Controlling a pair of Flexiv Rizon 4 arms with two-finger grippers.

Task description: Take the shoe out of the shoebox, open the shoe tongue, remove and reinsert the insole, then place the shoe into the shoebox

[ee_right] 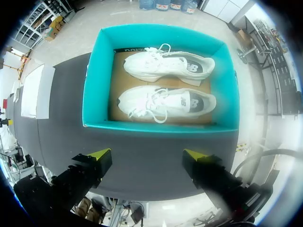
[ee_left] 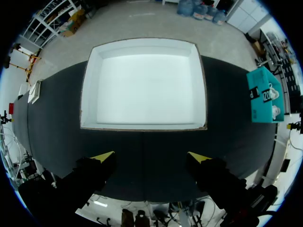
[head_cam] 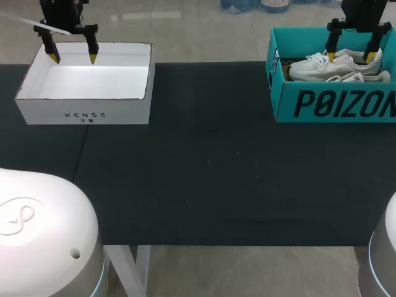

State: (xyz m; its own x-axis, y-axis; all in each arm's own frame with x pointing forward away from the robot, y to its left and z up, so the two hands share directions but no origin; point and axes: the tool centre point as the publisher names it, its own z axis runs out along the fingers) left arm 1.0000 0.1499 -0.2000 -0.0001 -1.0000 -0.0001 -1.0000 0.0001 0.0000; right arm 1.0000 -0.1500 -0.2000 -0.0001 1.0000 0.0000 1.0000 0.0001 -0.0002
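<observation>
A teal shoebox [head_cam: 334, 102] [ee_right: 94, 85] stands at the table's far right with two white sneakers lying side by side in it, the nearer shoe [ee_right: 165, 103] and the farther one [ee_right: 168, 65] [head_cam: 334, 62]. My right gripper [head_cam: 352, 57] [ee_right: 147, 155] hangs open above the box, nothing between its fingers. At the far left an empty white box [head_cam: 86, 114] [ee_left: 90, 94] sits with my left gripper [head_cam: 73, 58] [ee_left: 151, 157] open above it. The teal shoebox [ee_left: 262, 94] also shows off to the side in the left wrist view.
The dark table mat [head_cam: 204, 179] stretches between the two boxes. The white box [ee_right: 35, 92] appears beside the teal one in the right wrist view. My arm bases [head_cam: 37, 229] bulge at the near corners.
</observation>
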